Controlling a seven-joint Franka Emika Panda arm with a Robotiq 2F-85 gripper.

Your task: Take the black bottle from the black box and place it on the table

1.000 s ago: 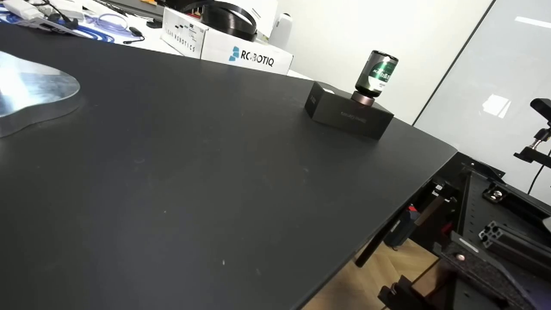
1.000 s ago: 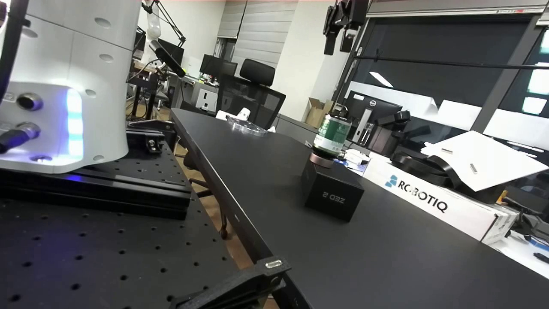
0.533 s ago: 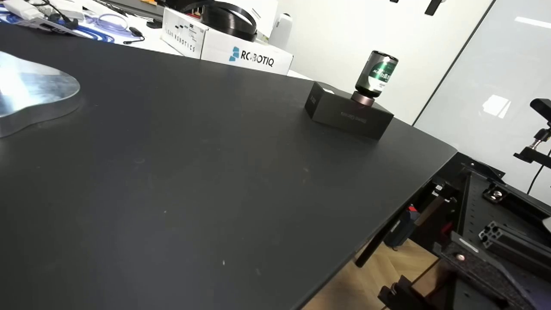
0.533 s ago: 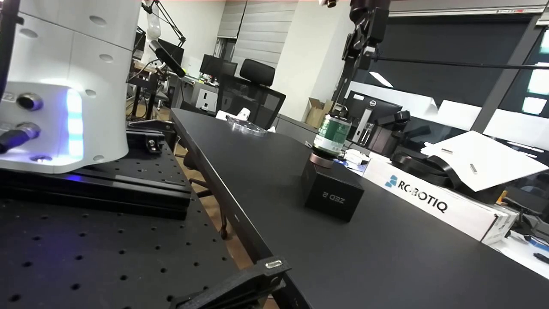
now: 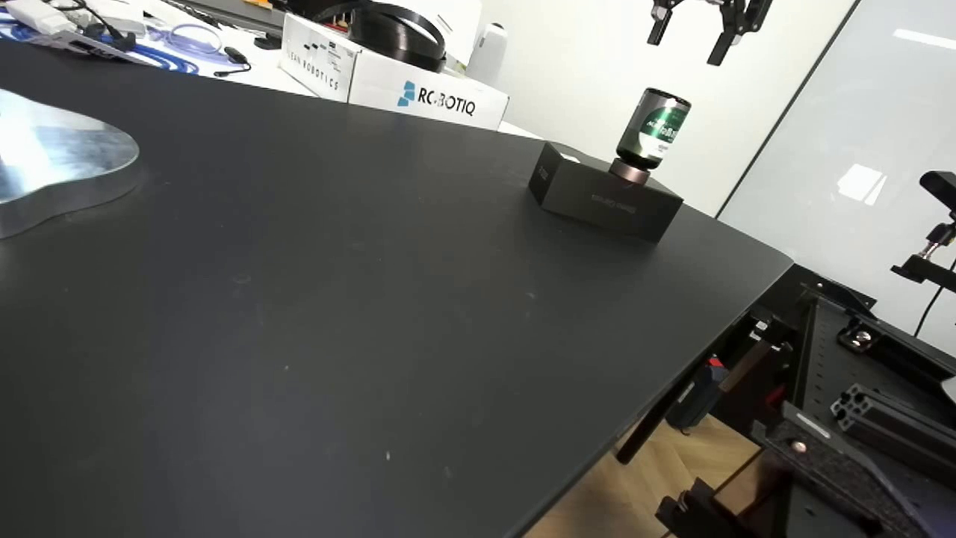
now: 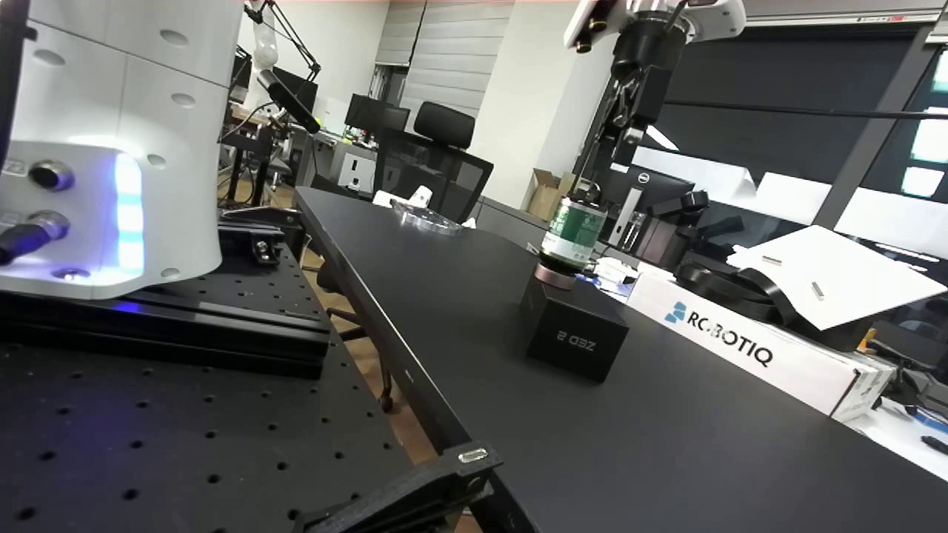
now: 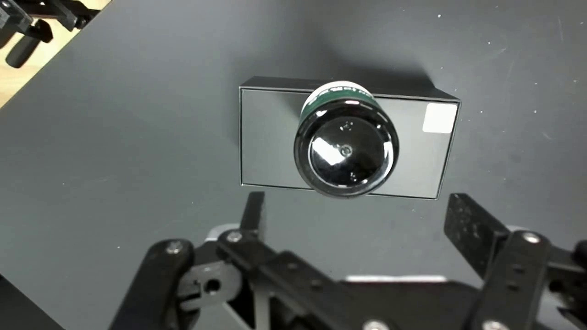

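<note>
The black bottle [image 5: 657, 127] has a green and pale label and stands on its pinkish cap on top of the black box [image 5: 605, 198]. Both also show in an exterior view, the bottle [image 6: 572, 233] on the box [image 6: 570, 340]. The box lies on the black table [image 5: 336, 299]. My gripper [image 5: 688, 45] is open and empty above the bottle, apart from it. In the wrist view the fingers of my gripper [image 7: 356, 206] are wide apart. The bottle's round dark base [image 7: 346, 151] shows just beyond the fingertips, between them, and hides the middle of the box [image 7: 270, 137].
A white Robotiq box [image 5: 429, 97] stands behind the table's far edge. A shiny metal piece [image 5: 67, 149] lies on the table. A clear plastic object [image 6: 426, 218] lies at the far end. A black clamp [image 6: 444, 481] sits at the edge.
My gripper has come down from above into both exterior views and is now lower, over the bottle. The bottle and the box have not moved.
</note>
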